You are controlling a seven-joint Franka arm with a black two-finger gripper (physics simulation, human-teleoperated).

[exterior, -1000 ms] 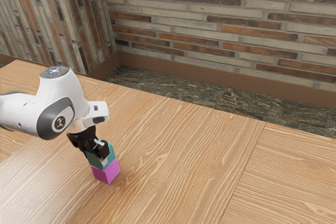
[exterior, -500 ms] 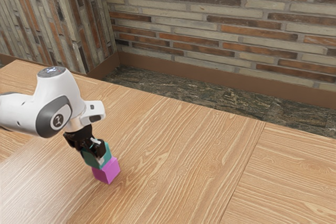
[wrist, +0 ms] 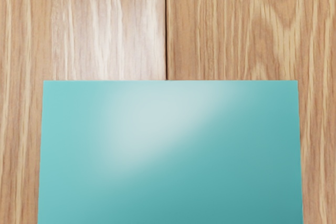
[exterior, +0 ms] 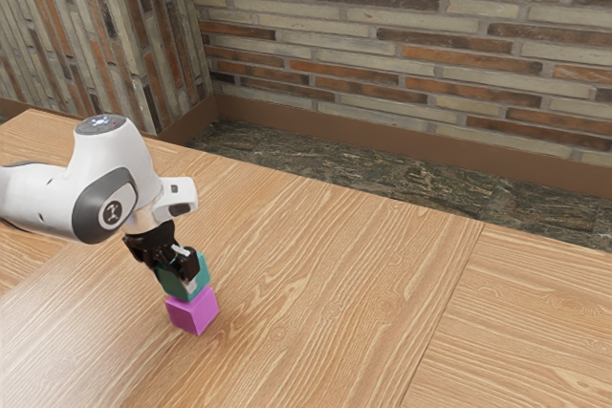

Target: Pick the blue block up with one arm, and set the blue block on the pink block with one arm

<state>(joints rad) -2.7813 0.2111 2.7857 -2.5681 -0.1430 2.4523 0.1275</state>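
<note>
The blue block [exterior: 183, 279], teal in colour, sits between the black fingers of my gripper [exterior: 170, 265], which is shut on it. The block rests on or just above the top of the pink block [exterior: 191, 313], which stands on the wooden table [exterior: 325, 274] at the exterior view's lower left. Whether the two blocks touch I cannot tell. In the wrist view the blue block [wrist: 170, 153] lies right under my hand, hiding the pink block, with table planks [wrist: 105, 24] beyond it.
The table has a plank seam [exterior: 445, 312] running toward the exterior view's right. Brick walls [exterior: 402, 45] stand behind the table, with a dark stone floor strip [exterior: 382, 169] in between.
My hand swung slightly toward the exterior view's left with the blue block, then came back over the pink block. The block now hangs straighter and a little higher.
</note>
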